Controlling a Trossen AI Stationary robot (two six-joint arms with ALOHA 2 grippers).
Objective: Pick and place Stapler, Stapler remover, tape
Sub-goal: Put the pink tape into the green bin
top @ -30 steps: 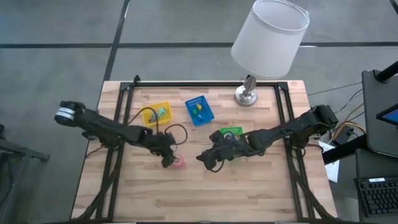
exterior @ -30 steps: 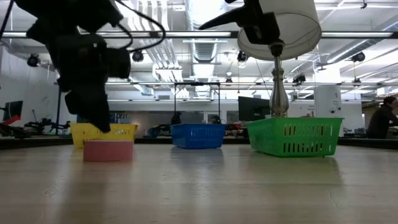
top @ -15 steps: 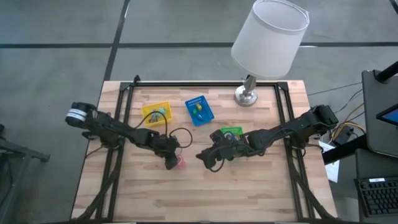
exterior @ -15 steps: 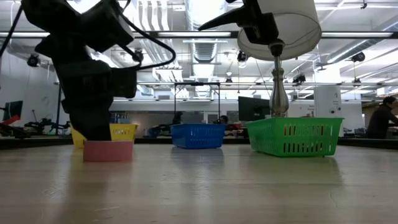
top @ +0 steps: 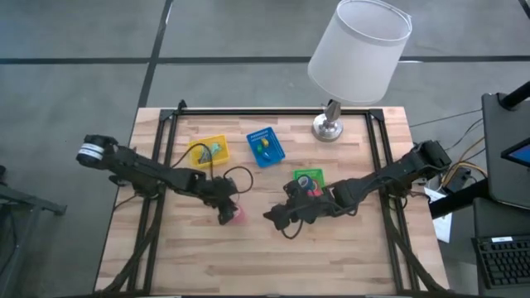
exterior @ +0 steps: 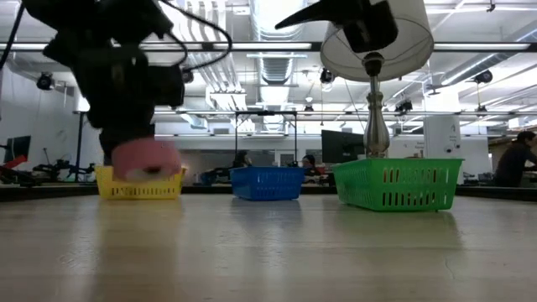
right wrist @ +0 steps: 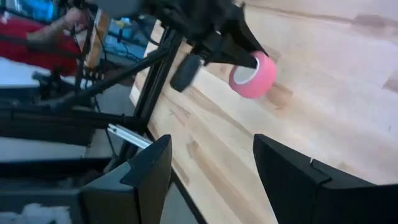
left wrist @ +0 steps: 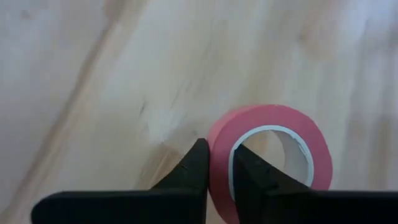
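**Pink roll pinched by its wall: carry it level to the right claw**

The left claw [left wrist: 217, 174] is pressed onto the wall of a pink tape roll [left wrist: 273, 155], one finger [left wrist: 193, 168] outside the ring and the other inside the pale core. In the low view the roll [exterior: 144, 159] hangs clear of the surface [exterior: 268, 252], in front of the yellow tray [exterior: 138, 182]. From above, the left claw [top: 228, 212] and roll [top: 238, 213] sit nearer the front edge than the yellow tray [top: 207, 151], a little toward the blue tray [top: 266, 146].

My judgement: the step in hand is the carry to the right claw for a handover. Which tray the tape belongs in the pictures do not settle, though red and blue round things that may be tape rolls already lie in the green tray [top: 308, 180], the far one from the yellow tray, past the blue.

The grip is on a thin wall only, so the roll may swing or slip. Lift enough to reach the right claw, move smoothly, and release only once the right claw has hold of the roll.

The right claw [right wrist: 211, 168] stands spread and holds nothing; from above, the right claw [top: 277, 217] hovers just beside the green tray, on the roll's side. It should stay to meet the roll and take it from the left claw.
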